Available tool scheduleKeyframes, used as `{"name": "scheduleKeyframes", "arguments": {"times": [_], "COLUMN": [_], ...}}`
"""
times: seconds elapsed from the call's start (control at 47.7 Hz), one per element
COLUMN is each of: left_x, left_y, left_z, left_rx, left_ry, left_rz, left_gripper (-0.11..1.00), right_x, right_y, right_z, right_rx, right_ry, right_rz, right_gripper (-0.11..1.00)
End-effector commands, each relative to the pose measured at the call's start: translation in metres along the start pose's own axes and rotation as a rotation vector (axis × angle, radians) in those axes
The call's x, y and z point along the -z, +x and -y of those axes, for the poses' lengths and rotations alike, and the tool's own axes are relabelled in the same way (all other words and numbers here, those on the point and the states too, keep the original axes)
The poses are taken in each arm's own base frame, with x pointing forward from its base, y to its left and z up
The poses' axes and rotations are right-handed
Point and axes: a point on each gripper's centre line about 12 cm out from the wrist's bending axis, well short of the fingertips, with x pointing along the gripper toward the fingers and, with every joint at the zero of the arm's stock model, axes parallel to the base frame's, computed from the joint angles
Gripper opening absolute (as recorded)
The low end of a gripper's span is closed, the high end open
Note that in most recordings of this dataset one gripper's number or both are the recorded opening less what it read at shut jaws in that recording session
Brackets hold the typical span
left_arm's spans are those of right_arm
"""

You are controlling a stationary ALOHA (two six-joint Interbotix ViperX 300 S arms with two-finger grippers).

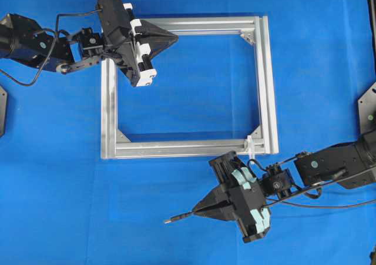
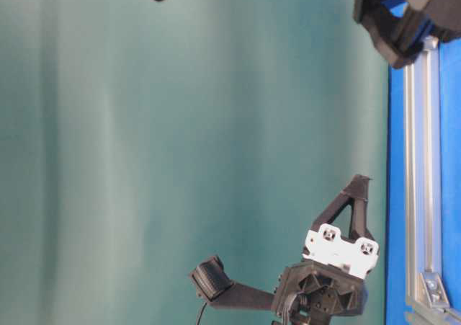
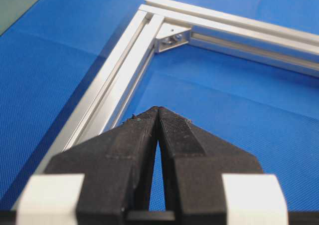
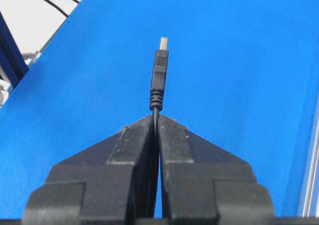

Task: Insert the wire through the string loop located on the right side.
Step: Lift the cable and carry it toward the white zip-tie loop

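Observation:
My right gripper [image 1: 196, 212] hovers over the blue mat in front of the silver frame [image 1: 267, 89], shut on the wire [image 1: 179, 218]. The wire's plug tip [image 4: 160, 70] sticks out past the closed fingertips and points left, away from the frame. The string loop [image 1: 249, 143] is a tiny white piece on the frame's near bar, close to its right corner, up and to the right of the plug. My left gripper [image 1: 175, 37] is shut on nothing above the frame's far bar near the left corner; in the left wrist view its tips [image 3: 158, 109] meet.
The frame lies flat on the blue mat [image 1: 188, 94], with corner brackets [image 3: 169, 35] inside its corners. A rail of the frame [image 4: 311, 175] shows at the right edge of the right wrist view. The table-level view shows my left gripper [image 2: 360, 181] just above the frame [image 2: 421, 159].

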Motion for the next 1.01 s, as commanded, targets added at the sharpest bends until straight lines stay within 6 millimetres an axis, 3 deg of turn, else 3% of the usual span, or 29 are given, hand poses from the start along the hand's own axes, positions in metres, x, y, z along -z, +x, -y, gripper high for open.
{"name": "scheduleKeyframes", "arguments": {"times": [0.0, 0.273, 0.755, 0.986], "left_x": [-0.017, -0.016, -0.016, -0.016], "left_y": [0.0, -0.001, -0.001, -0.001], "left_z": [0.002, 0.002, 0.002, 0.002], "left_rx": [0.006, 0.006, 0.006, 0.006], "left_ry": [0.0, 0.0, -0.001, -0.001], "left_rz": [0.049, 0.046, 0.047, 0.047], "left_gripper": [0.0, 0.0, 0.0, 0.0], "right_x": [-0.014, 0.008, 0.064, 0.076], "right_y": [-0.007, -0.039, -0.143, -0.175], "right_z": [-0.003, -0.002, 0.001, 0.004], "right_rx": [-0.006, 0.004, 0.01, 0.002], "right_ry": [0.003, 0.037, 0.086, 0.088], "right_rz": [0.044, 0.021, -0.015, -0.009], "right_gripper": [-0.04, -0.04, -0.04, -0.04]}}
